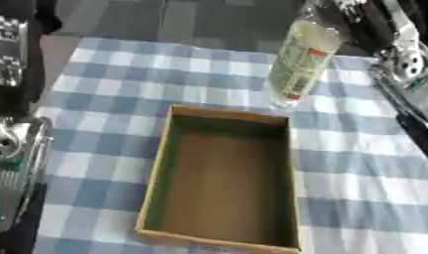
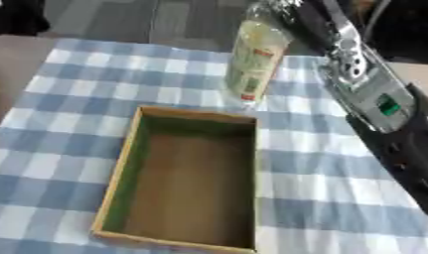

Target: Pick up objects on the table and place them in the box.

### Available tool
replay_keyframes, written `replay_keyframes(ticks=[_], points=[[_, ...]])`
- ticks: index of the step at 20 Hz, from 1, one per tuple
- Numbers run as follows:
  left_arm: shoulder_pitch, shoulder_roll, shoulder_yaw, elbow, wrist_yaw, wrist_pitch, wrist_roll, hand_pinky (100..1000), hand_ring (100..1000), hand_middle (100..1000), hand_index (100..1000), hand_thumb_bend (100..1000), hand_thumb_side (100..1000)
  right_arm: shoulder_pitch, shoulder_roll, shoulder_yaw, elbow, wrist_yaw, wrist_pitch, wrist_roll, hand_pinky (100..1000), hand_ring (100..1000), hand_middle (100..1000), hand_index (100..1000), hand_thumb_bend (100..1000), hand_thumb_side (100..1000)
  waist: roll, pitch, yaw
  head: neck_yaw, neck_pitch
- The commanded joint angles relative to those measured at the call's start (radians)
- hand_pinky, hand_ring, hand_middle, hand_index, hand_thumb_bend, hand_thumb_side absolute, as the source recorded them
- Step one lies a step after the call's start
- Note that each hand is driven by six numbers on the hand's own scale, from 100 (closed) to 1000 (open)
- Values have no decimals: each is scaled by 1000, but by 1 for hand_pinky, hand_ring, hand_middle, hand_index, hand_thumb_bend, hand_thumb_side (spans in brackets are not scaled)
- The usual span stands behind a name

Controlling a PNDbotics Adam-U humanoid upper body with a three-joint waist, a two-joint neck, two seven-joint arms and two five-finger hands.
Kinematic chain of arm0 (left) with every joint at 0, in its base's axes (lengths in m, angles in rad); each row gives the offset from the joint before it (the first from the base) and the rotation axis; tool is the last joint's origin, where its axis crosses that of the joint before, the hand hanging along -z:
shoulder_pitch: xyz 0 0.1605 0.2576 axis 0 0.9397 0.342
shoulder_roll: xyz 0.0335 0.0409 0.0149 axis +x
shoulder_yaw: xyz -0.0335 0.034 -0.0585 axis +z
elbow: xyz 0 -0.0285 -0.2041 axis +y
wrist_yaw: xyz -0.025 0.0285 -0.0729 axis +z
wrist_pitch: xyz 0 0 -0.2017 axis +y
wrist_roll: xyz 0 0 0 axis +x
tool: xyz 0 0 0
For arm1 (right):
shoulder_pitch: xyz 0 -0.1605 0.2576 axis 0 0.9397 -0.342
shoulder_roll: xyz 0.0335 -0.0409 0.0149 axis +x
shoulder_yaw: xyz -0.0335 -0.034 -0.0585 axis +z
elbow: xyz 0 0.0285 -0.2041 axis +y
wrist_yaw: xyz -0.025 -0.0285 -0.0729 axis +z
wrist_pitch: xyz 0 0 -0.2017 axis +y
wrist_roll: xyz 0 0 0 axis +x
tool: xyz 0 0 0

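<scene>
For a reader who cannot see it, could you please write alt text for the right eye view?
A clear bottle with a pale label hangs tilted above the far edge of an empty open cardboard box, held from above by the right arm. The box sits on a blue and white checked tablecloth.

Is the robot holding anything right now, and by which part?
The right hand seems to hold the clear plastic bottle with the pale label by its top; the grip itself is cut off, so it's uncertain.

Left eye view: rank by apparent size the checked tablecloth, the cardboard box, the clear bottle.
1. Blue-and-white checked tablecloth, largest.
2. Open brown cardboard box, empty.
3. Clear plastic bottle with pale liquid and printed label, smallest, though it hangs nearer to the camera than the box.
</scene>
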Motion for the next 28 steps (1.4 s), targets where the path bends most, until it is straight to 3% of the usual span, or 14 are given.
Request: replay_keyframes(ticks=[1,6,7,8,9,10,14,23,28], points=[[-13,11,-3,-16,4,-4,-1,674,559,744,829,466,917,-10,5,4,-27,-5,10,10,100,100,100,106,100,704,3,-17,2,2,-3],[-17,10,-7,-16,6,-15,-1,676,561,744,829,466,918,-4,66,3,-25,74,8,13,100,100,100,102,100,704,7,-16,2,2,-11],[-17,10,-8,-16,7,-17,-1,676,561,744,829,465,918,-2,80,3,-22,98,6,13,100,100,100,102,100,773,7,-16,2,2,-12],[-18,10,-8,-16,7,-19,-2,676,562,744,829,466,918,-1,91,4,-20,122,4,13,100,100,100,102,100,709,8,-16,2,1,-12],[-18,11,-9,-16,8,-21,-2,676,562,744,829,465,918,-2,102,5,-18,153,-1,16,100,100,100,102,100,807,9,-16,1,0,-12],[-19,11,-9,-16,8,-23,-2,676,563,744,829,465,918,-3,113,6,-15,184,-7,19,100,100,100,100,100,712,9,-16,1,-2,-13],[-21,11,-9,-16,10,-32,0,677,564,744,829,464,918,-6,147,11,-1,322,-38,33,100,100,100,100,100,700,12,-15,0,-8,-15],[-21,12,-10,-16,11,-36,-1,677,563,744,829,463,918,0,182,25,32,536,-106,47,100,100,100,100,100,764,16,-12,-1,-15,-15],[-21,12,-10,-16,10,-34,-3,677,563,744,829,463,918,5,197,36,69,586,-132,42,100,100,100,100,100,778,17,-10,-1,-16,-15]])
